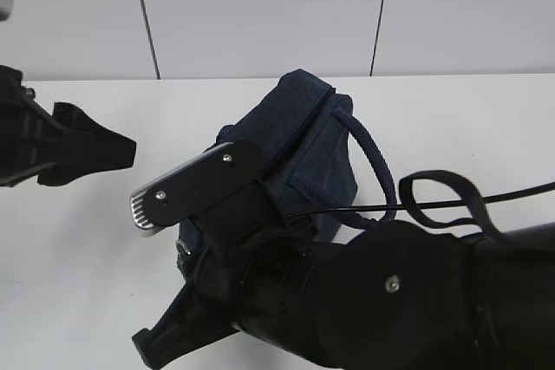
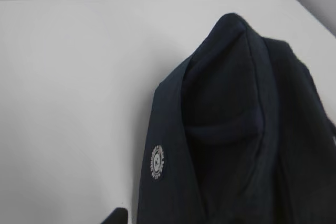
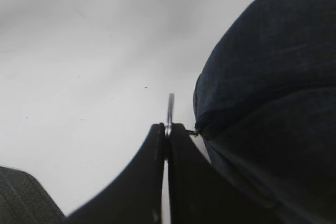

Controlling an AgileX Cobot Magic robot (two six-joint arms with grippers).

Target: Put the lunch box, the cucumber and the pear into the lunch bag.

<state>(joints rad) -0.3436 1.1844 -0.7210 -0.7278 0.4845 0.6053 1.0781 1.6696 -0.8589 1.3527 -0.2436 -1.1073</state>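
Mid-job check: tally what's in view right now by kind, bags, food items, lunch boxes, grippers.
Lunch bag: 1, dark navy, with a metal ring pull
Food items (cucumber, pear): 0 in view
Lunch boxes: 0 in view
Grippers: 2, left gripper and right gripper, the right shut on the ring pull
Total: 3

Slanted front view; close wrist views

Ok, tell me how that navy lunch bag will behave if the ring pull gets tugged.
The lunch bag looks soft: its fabric slumps and folds in the left wrist view, so it will probably deform rather than resist. Nothing pins it to the table, so it may slide. The right gripper is shut on the thin ring pull, which might slip.
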